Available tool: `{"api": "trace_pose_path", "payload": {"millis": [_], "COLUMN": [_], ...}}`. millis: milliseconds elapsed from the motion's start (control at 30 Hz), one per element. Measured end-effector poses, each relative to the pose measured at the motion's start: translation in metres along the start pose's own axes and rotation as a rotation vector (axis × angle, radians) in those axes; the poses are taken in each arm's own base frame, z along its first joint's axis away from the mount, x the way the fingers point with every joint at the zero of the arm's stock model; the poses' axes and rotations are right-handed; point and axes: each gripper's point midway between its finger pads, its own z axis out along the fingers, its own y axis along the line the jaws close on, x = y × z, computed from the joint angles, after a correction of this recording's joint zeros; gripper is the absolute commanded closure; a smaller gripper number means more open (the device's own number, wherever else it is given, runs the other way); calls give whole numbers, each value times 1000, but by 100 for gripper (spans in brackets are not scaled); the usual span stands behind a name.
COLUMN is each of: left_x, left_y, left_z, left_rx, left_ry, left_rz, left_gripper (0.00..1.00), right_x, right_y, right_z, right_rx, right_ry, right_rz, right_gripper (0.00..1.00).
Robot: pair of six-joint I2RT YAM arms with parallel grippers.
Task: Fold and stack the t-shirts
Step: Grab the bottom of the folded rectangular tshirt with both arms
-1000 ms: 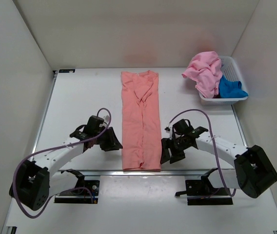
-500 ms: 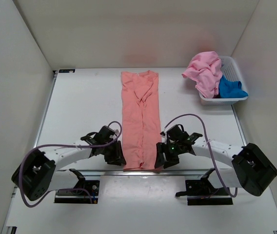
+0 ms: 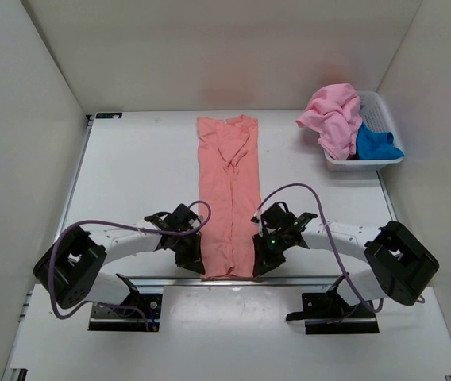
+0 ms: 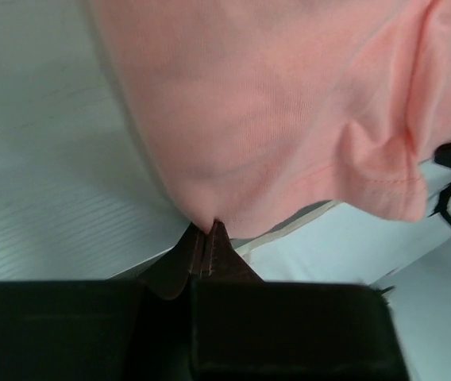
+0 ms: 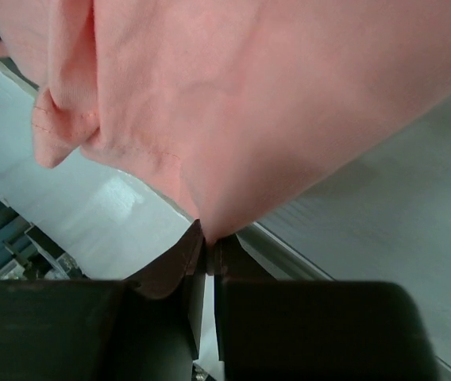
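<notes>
A salmon-coral t-shirt (image 3: 228,190) lies as a long narrow strip down the middle of the table, its hem at the near edge. My left gripper (image 3: 200,260) is shut on the hem's left corner, the cloth (image 4: 273,119) pinched between its fingertips (image 4: 208,232). At the hem's right corner my right gripper (image 3: 256,259) is shut on the fabric (image 5: 249,103), which bunches into its tips (image 5: 210,238). A lighter pink t-shirt (image 3: 333,117) and a bright blue t-shirt (image 3: 375,143) sit heaped at the back right.
A white plastic basket (image 3: 380,111) holds the pink and blue shirts by the right wall. White walls enclose the table on three sides. The table's near edge (image 3: 229,279) runs just below the hem, with both arm bases beyond it.
Both grippers have moved inward from the sides of the shirt to its near hem corners and closed on the fabric.
</notes>
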Motion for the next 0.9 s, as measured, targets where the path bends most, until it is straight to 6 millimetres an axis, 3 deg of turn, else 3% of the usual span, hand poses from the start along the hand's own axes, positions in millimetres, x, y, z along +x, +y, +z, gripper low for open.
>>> {"api": "trace_pose_path", "payload": {"millis": [233,367,433,567,767,900], "left_x": [17,5,-16,-78,-168,-210], "left_y": [12,4,-6,-25,-50,-52], "left_z": [-9,-20,-29,-52,-73,-75], "left_rx": [-45,-21,10,76,133,146], "left_ry": [84,86,49,-71,-197,-234], "left_rz": [35,-2,-28,-86,-120,-150], "left_gripper": [100,100,100,100,100,100], "right_x": [19,8,-8,-57,-141,-184], "right_y": [-1,7,11,14,-2,-15], "right_z": [-8,-22,-31,-50,-80,-94], "right_rx": [-26,-60,-72,-89,-86,-78], "right_ry": [91,99,83,21,-76,-110], "right_rz": [-12,-14,-11,-4,25,29], "right_gripper": [100,99,99,100,100,99]}}
